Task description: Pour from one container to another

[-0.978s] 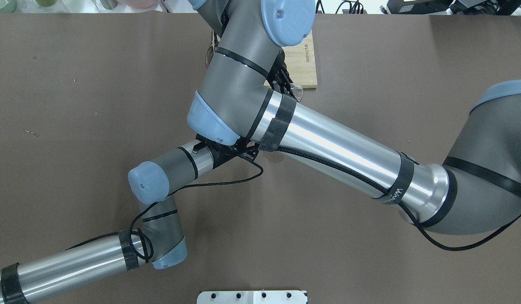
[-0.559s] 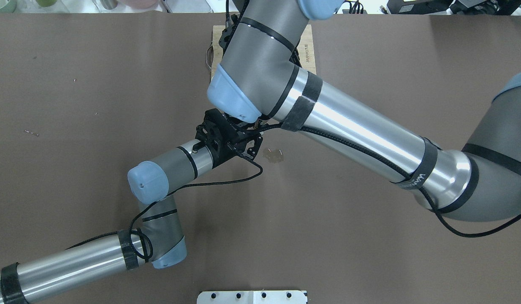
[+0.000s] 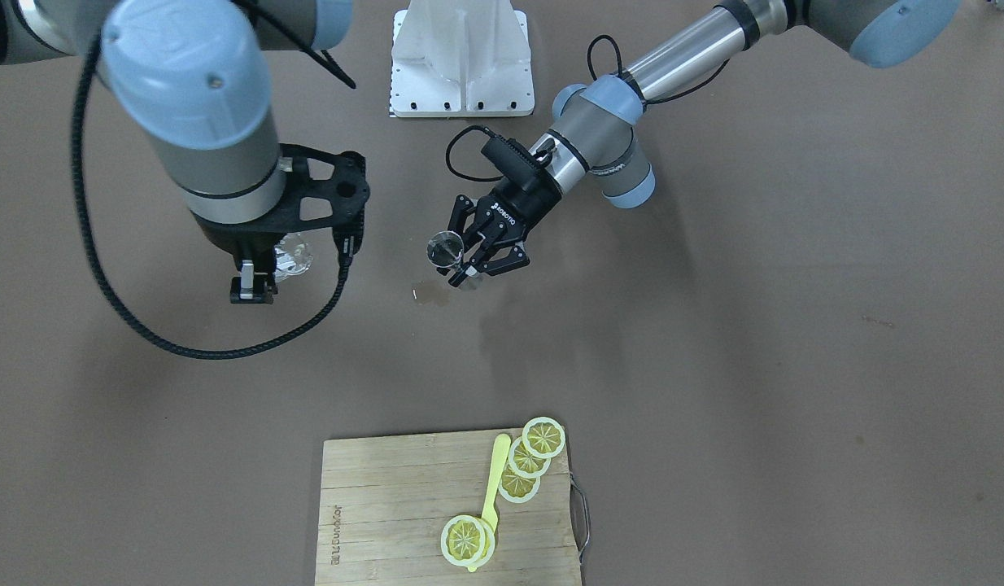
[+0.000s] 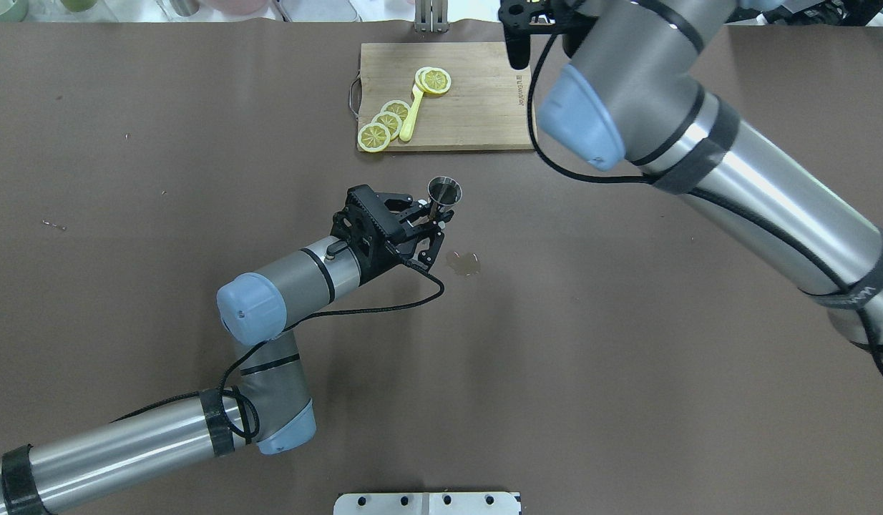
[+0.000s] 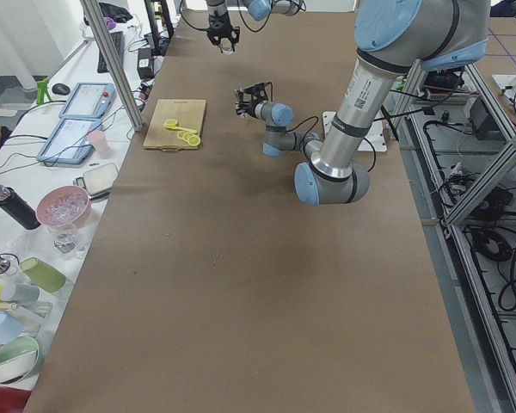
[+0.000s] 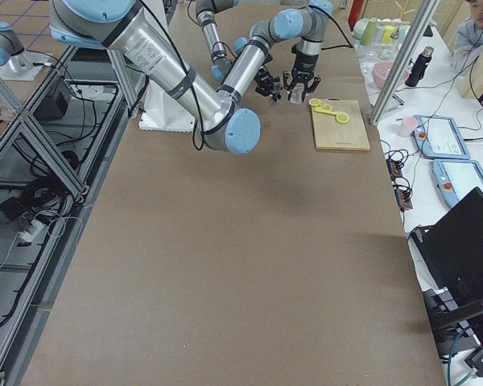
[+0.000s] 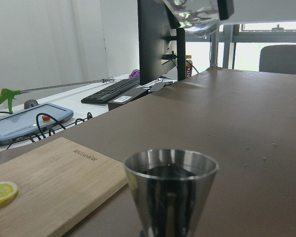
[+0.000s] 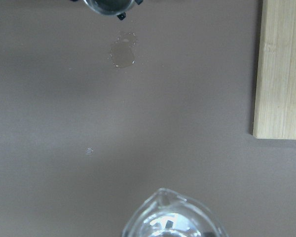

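Note:
A steel jigger (image 4: 444,191) stands upright above the brown table, with my left gripper (image 4: 428,217) shut on its lower part. In the left wrist view the jigger (image 7: 170,190) fills the foreground and dark liquid shows inside it. My right gripper (image 3: 255,281) is shut on a clear glass pouring cup (image 3: 293,256), held off the table well to the side of the jigger. The right wrist view shows the glass cup's (image 8: 171,221) spouted rim at the bottom edge. In the left wrist view the glass cup (image 7: 193,15) hangs high beyond the jigger.
A small wet puddle (image 4: 464,263) lies on the table beside the left gripper. A wooden cutting board (image 4: 477,107) at the far side carries lemon slices (image 4: 436,80) and a yellow spoon (image 4: 411,118). The white robot base plate (image 4: 427,503) sits at the near edge.
The right arm has swung away from above the left gripper toward the far right, uncovering the jigger and the cutting board. The left arm has stayed still.

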`<action>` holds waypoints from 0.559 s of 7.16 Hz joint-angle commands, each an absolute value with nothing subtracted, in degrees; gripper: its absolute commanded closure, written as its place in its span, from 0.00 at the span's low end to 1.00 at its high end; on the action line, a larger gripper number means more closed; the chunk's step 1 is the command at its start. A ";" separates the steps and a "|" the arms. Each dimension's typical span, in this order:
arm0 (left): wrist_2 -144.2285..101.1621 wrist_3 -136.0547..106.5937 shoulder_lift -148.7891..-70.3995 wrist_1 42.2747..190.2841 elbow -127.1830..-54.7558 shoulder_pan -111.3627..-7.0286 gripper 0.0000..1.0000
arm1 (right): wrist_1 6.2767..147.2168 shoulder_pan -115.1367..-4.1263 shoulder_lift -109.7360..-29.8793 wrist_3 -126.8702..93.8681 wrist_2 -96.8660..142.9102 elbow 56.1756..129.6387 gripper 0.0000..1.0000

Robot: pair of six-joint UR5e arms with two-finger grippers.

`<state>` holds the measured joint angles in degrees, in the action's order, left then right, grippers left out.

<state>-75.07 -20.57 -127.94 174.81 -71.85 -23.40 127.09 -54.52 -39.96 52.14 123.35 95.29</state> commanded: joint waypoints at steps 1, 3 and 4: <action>-75.06 -20.57 -127.97 174.73 -70.94 -24.43 1.00 | 117.47 -61.67 -51.45 54.05 133.73 100.53 1.00; -78.03 -20.56 -127.97 174.73 -70.93 -27.14 1.00 | 105.53 -65.11 -60.34 55.63 140.34 100.55 1.00; -78.74 -20.91 -128.23 174.73 -71.45 -29.77 1.00 | 98.33 -65.47 -63.95 55.72 141.49 100.02 1.00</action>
